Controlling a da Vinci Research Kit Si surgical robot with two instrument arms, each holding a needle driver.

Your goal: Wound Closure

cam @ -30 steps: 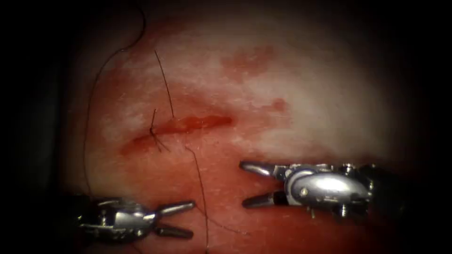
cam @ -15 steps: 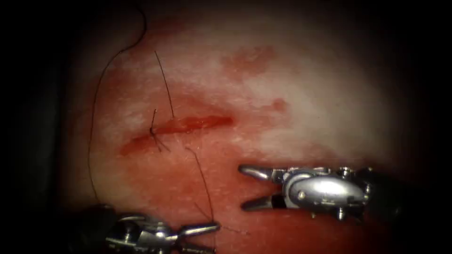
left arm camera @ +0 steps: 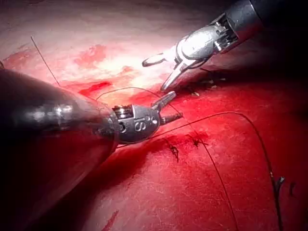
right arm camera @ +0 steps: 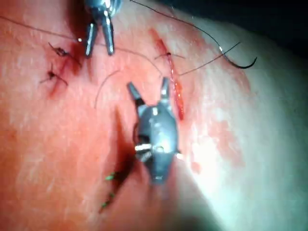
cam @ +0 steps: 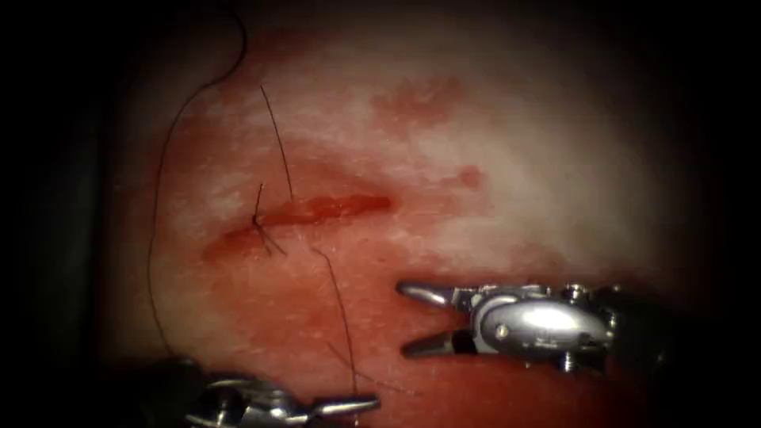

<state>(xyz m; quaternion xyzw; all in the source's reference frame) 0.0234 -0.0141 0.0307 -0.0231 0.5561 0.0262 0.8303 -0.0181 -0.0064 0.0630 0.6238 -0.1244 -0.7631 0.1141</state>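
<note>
The only legible writing is a stamped mark like an "S" on the steel wrist of the left arm's silver needle driver. This tool comes in low from the near left. Its two slim jaws are parted a little and clamp nothing. The thin dark suture thread crosses between them in the right wrist view.

The right arm's polished steel needle driver reaches in level from the right, near of the cut. Its jaws are spread wide in a V, pointing left, and they are empty.

The pale pink pork-belly tissue carries a short red slit-like cut, running left to right. Patches of red fluid stain the surface far of it. A small dark knot sits on the cut towards its left end, with short tails fanning from it, and a separate longer strand runs from the cut's far edge, right of the knot, away to the far side. Another strand leaves the tissue just near of the cut and runs toward the left tool.

The thread's long strand sweeps up the far left side to the small dark curved needle. The needle lies loose on the tissue surface, well apart from both tools and not in the tissue.
</note>
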